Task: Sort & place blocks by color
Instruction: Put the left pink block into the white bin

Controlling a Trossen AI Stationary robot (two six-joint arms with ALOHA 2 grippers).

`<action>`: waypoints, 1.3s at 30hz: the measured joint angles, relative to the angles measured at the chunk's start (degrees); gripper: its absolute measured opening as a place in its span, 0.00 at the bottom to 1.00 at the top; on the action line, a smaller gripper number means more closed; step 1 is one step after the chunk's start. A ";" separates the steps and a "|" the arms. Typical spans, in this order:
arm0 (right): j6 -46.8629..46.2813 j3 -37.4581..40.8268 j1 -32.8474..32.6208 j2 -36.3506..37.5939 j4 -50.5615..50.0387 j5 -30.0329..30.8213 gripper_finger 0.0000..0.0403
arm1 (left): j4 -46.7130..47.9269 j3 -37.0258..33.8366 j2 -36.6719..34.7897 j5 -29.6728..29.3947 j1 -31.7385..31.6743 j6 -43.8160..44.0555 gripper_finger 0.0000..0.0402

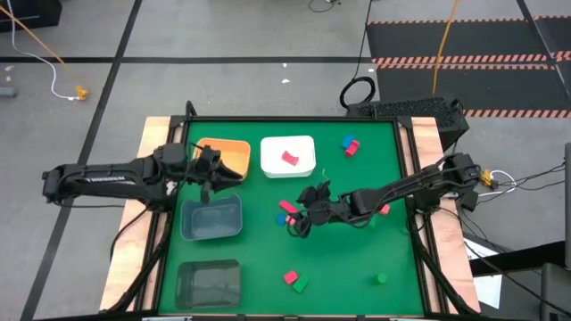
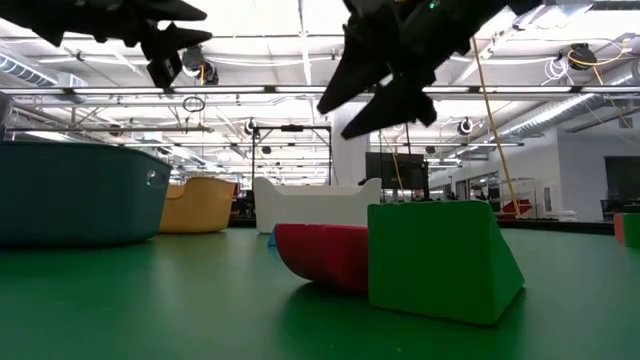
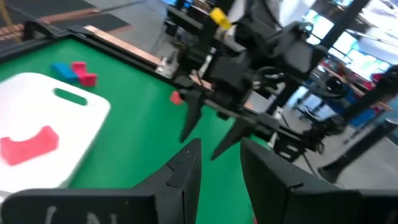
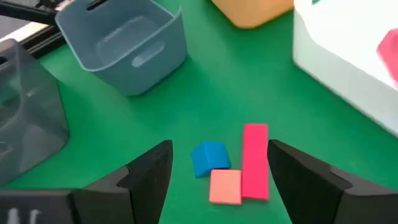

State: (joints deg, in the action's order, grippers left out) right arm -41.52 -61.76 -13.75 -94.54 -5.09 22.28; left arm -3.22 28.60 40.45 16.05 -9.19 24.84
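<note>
My right gripper (image 1: 302,217) (image 4: 217,177) hangs open above the middle of the table. Its fingers stand on either side of a small cluster that rests flat on the mat: a blue cube (image 4: 209,157), a pink cube (image 4: 225,186) and a red bar (image 4: 255,160). It touches none of them. My left gripper (image 1: 207,181) (image 3: 217,165) is open and empty, in the air over the far rim of the blue-grey bin (image 1: 211,218). A pink-red block (image 1: 289,158) lies in the white bin (image 1: 303,147). Other blocks are scattered on the mat: a blue and red pair (image 1: 350,145), a red and green pair (image 1: 295,281), one green (image 1: 381,278) and one pink (image 1: 384,209).
An orange bin (image 1: 234,153) stands at the far left beside the white bin, and a dark grey bin (image 1: 210,283) sits near the near left corner. In the low view a green wedge (image 2: 440,260) and a red block (image 2: 320,255) lie close to the camera. Bare green mat shows at the right.
</note>
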 joint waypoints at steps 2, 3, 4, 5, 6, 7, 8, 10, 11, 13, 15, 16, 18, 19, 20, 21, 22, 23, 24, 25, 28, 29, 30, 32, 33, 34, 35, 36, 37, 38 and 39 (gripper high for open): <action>-1.31 0.00 -0.74 -1.61 0.38 -0.03 0.63 | 0.01 0.00 0.02 0.01 1.25 0.12 0.28; -1.87 0.00 -1.17 -2.29 0.41 -0.04 0.63 | 0.00 0.00 0.02 0.00 1.78 0.30 0.28; -2.45 0.00 -1.57 -2.88 0.45 -0.05 0.63 | 0.00 0.00 0.02 -0.02 2.26 0.68 0.28; -2.64 0.00 -1.98 -3.44 0.54 -0.07 0.63 | 0.00 0.00 0.02 -0.02 2.69 0.84 0.28; -2.57 0.00 -2.45 -3.88 0.62 -0.07 0.63 | 0.01 0.00 0.02 -0.01 3.07 0.92 0.28; -1.66 0.00 -2.92 -4.26 0.54 -0.07 0.63 | 0.03 0.00 0.02 -0.02 3.48 0.98 0.28; -0.11 0.00 -3.36 -4.77 0.55 -0.07 0.63 | 0.04 0.00 0.02 -0.02 3.83 0.98 0.28; 3.56 0.00 -4.31 -5.68 0.64 0.02 0.63 | 0.05 0.00 0.02 -0.02 4.40 0.98 0.28; 4.93 0.00 -4.74 -6.20 0.64 0.04 0.63 | 0.04 0.00 0.02 -0.02 4.63 0.98 0.28; 6.23 0.00 -5.43 -7.50 0.61 0.04 0.63 | 0.07 0.00 0.02 -0.02 5.15 0.98 0.28; 5.43 0.00 -5.82 -8.91 0.80 0.04 0.64 | 0.07 0.00 0.02 -0.04 5.62 0.98 0.28; 4.60 0.00 -5.95 -9.60 0.78 0.24 0.64 | 0.07 -0.01 0.02 -0.04 5.89 0.98 0.28; 3.30 0.00 -6.00 -10.83 1.05 0.69 0.64 | 0.07 0.00 0.02 -0.04 6.38 0.98 0.28; 2.78 0.00 -6.00 -11.28 1.08 1.85 0.64 | 0.09 0.00 0.02 -0.04 6.58 0.96 0.28; 2.54 0.00 -6.00 -11.78 1.19 3.07 0.64 | 0.09 0.00 0.02 -0.04 6.83 0.97 0.28; 2.31 0.00 -6.00 -12.25 1.60 4.05 0.64 | 0.09 0.00 0.02 -0.04 7.02 0.98 0.28; 2.09 0.00 -5.89 -12.59 1.96 4.82 0.64 | 0.11 0.00 0.02 -0.04 7.16 0.98 0.28; 2.04 0.00 -5.69 -13.02 2.34 4.81 0.64 | 0.11 0.00 0.02 -0.04 7.28 0.98 0.28; 1.99 0.00 -5.43 -13.46 2.94 4.59 0.64 | 0.12 0.00 0.02 -0.04 7.47 0.98 0.28; 1.95 0.00 -5.35 -14.04 3.74 4.58 0.64 | 0.13 0.00 0.02 -0.04 7.56 0.96 0.28; 1.58 0.07 -5.19 -15.49 5.21 4.61 0.64 | 0.13 0.00 0.02 -0.07 7.62 0.92 0.28; 1.60 0.07 -5.12 -15.83 6.18 4.61 0.64 | 0.19 0.00 0.02 -0.07 7.62 0.92 0.28; 1.69 0.04 -5.05 -16.15 7.21 4.63 0.64 | 0.22 0.00 0.02 -0.07 7.62 0.92 0.28; 1.69 0.04 -4.83 -16.68 7.32 4.63 0.64 | 0.25 0.00 0.02 -0.09 7.62 0.64 0.28; 1.67 0.04 -4.67 -17.02 7.35 4.64 0.64 | 0.29 0.00 0.02 -0.09 7.62 0.55 0.28; 1.68 0.04 -4.50 -17.34 7.15 4.67 0.64 | 0.39 0.00 0.02 -0.09 7.62 0.52 0.28; 1.75 0.04 -4.29 -17.69 7.02 4.71 0.64 | 0.53 0.00 0.04 -0.09 7.62 0.52 0.28; 1.78 0.04 -4.18 -17.91 7.15 4.83 0.64 | 0.55 0.00 0.03 -0.11 7.62 0.51 0.28; 1.75 0.04 -4.03 -17.96 7.18 4.83 0.64 | 0.55 0.00 0.02 -0.09 7.62 0.41 0.28; 1.75 0.04 -3.92 -18.08 7.23 4.85 0.64 | 0.57 0.00 0.02 -0.10 7.62 0.39 0.28; 1.75 0.04 -3.79 -18.30 7.38 4.93 0.64 | 0.57 0.00 0.02 -0.10 7.62 0.39 0.28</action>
State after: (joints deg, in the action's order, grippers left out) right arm -39.77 -61.72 -17.54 -112.84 2.29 27.22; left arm -2.66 28.60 40.47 15.95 -1.56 25.23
